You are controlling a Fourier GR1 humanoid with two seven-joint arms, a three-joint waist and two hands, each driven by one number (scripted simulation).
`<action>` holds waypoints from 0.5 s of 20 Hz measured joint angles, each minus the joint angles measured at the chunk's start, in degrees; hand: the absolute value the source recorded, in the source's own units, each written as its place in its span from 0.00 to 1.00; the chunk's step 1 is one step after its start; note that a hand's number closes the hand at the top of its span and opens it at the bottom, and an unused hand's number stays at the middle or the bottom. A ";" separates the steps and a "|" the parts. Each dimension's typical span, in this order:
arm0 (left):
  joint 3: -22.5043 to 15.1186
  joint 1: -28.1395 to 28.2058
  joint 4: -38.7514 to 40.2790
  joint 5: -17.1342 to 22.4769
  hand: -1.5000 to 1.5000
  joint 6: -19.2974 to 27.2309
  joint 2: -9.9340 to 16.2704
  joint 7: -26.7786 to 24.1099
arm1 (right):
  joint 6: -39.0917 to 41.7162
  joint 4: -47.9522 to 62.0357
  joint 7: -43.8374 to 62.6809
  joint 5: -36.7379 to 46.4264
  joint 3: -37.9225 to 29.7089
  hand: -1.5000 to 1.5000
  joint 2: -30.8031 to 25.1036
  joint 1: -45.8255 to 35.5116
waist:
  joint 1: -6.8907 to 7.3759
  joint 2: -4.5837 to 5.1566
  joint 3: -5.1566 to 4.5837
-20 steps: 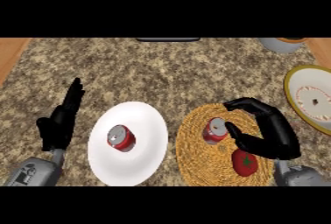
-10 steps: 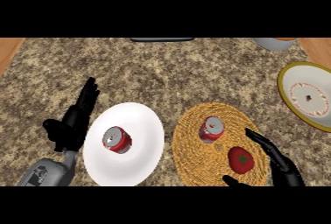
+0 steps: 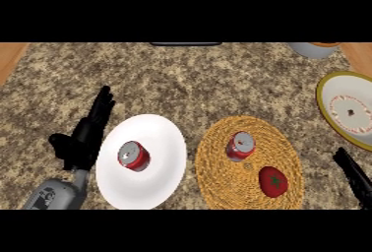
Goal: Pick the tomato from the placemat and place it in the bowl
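Note:
A red tomato (image 3: pixel 273 180) lies on the near right part of a round woven placemat (image 3: pixel 218 170). A red can (image 3: pixel 240 146) stands on the same mat, just behind and left of the tomato. A yellow-rimmed bowl (image 3: pixel 328 93) sits at the right edge of the counter. My right hand (image 3: pixel 353 173) shows at the lower right edge, fingers straight, open, apart from the tomato and to its right. My left hand (image 3: pixel 85 134) rests open at the left, fingers up, beside a white plate (image 3: pixel 160 135).
A second red can (image 3: pixel 134 156) stands on the white plate. A grey cup-like object (image 3: pixel 311 49) sits at the far right corner, and a dark item (image 3: pixel 185 44) lies at the far edge. Wooden borders flank the granite counter.
My right hand has pulled back from over the placemat to the lower right edge and opened out. It holds nothing. The tomato and both cans stay where they were.

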 measured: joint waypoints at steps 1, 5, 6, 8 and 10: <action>-0.15 0.08 -0.39 -0.40 0.50 0.14 -0.30 0.36 | 0.62 -1.71 2.83 0.50 -0.33 0.00 -0.72 0.17 | 0.09 0.02 0.00; -0.38 0.22 0.10 -1.32 0.50 -0.47 -1.33 -0.06 | 4.12 -4.98 15.19 1.60 -0.88 0.00 -3.29 -2.43 | 0.55 0.15 -0.01; -0.54 0.30 -0.17 -1.64 0.50 -0.42 -1.43 0.34 | 5.10 -5.01 17.91 1.81 -0.87 0.00 -3.88 -3.22 | 0.67 0.16 0.00; 0.41 0.12 -0.49 -1.33 0.50 -1.10 -1.04 0.67 | 7.20 -5.91 23.51 1.87 -0.92 0.00 -5.14 -4.30 | 0.78 0.19 0.00; 0.89 -1.36 1.05 -1.42 0.50 -1.66 -1.68 0.92 | 9.22 -4.77 27.43 1.88 -0.60 0.00 -5.90 -6.10 | 0.74 0.23 0.00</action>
